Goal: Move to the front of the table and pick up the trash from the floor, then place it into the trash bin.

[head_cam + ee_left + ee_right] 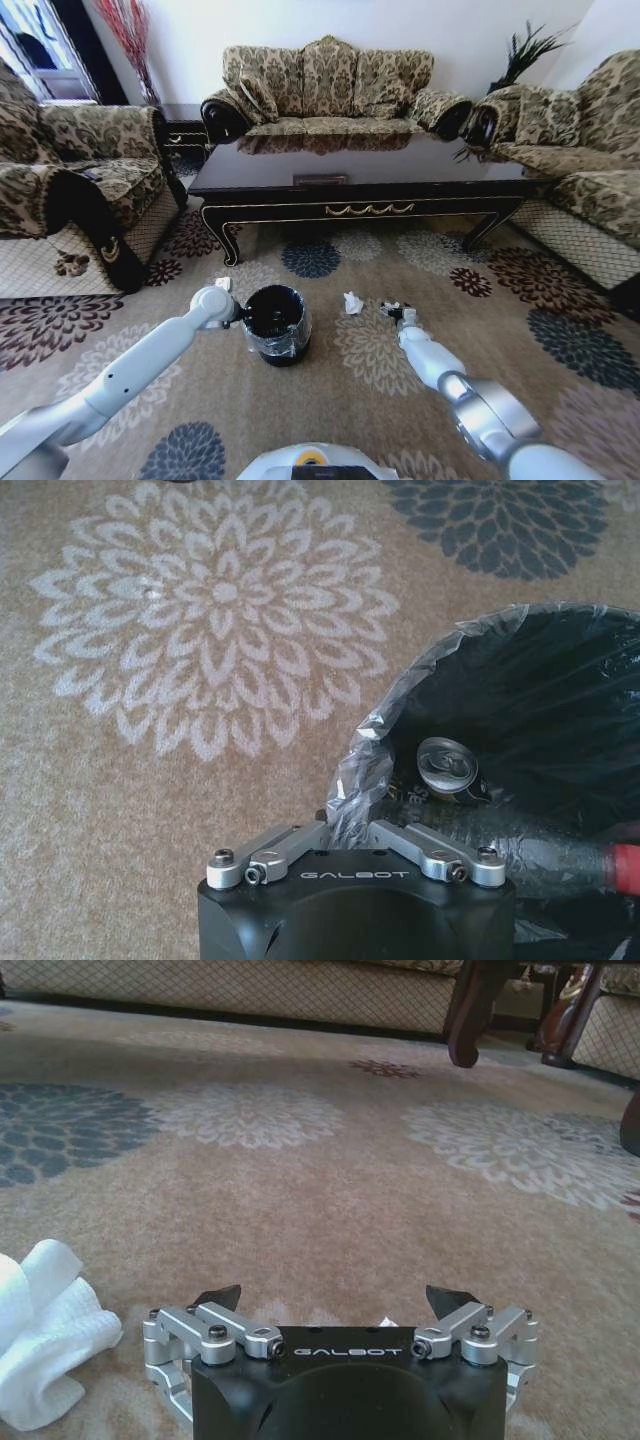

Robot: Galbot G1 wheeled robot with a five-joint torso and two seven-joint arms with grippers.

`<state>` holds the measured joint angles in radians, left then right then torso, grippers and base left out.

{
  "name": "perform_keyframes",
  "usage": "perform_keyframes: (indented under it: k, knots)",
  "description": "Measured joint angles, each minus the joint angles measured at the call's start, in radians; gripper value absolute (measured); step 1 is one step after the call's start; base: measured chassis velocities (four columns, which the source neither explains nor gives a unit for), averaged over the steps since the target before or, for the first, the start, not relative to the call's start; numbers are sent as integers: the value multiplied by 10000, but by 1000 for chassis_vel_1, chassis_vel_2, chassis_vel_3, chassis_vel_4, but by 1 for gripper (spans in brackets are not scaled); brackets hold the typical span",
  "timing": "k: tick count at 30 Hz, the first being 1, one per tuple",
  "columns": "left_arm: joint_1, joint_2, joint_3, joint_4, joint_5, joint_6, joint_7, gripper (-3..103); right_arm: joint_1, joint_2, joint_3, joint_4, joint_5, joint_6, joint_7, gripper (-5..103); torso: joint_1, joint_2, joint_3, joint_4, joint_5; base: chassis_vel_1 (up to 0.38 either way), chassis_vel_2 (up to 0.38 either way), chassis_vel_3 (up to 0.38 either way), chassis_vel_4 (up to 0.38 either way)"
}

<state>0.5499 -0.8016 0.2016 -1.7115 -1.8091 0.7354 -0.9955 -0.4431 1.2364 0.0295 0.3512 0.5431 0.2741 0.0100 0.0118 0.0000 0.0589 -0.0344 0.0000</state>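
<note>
- The trash is found on the floor point(600, 420) in front of the table point(370, 170), in several pieces: a white paper wad point(352, 302) between the bin and the right gripper, and another small white piece point(224, 284) at the right gripper's fingers.
- The table, long and near-black with gold trim, is seen across the far part of the carpet, among the sofas.
- The trash bin point(277, 325), black with clear plastic around it, is stood on the carpet before the table's left half. A can point(448, 766) and a bottle with a red cap point(560, 855) are seen inside.
- The left gripper point(240, 312) is held at the bin's rim, its fingers closed on the plastic liner point(355, 770).
- The right gripper point(397, 313) is lowered to the carpet, fingers point(448, 1302) spread wide and holding nothing; a white wad point(45, 1330) is noted just beside it.
</note>
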Motion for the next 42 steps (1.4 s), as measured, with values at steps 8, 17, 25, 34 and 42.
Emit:
perform_keyframes:
  k: [8, 17, 25, 34, 42]
  knots:
    - [-4, -33, 59, -98, 12, 0, 0, 0, -52, -84, 184, 49, -265, -306, -35, 100, 0, 0, 0, -2, 0, 0, 0, 0, 0]
    - [0, -13, 77, -106, 25, 0, 0, 0, -52, -69, 266, -85, -262, -382, -26, 100, -1, 0, -1, -1, 0, 0, 0, 0, 0]
    - [-36, -78, 99, -70, 24, 1, 0, 0, -94, -35, 340, -170, -249, -211, 11, 100, 0, 0, 0, 0, 0, -88, 79, 85, -94]
    - [-27, -69, 88, -73, 41, 0, 0, 0, 7, -24, 658, -563, -285, -273, 196, 100, 0, 0, 0, 0, 1, -38, 37, 41, -44]
    - [-58, -37, 108, -102, 41, 1, 2, 0, -392, -140, 805, -354, -309, -382, 142, 100, -1, 0, 0, -3, 0, 0, 0, 0, 0]
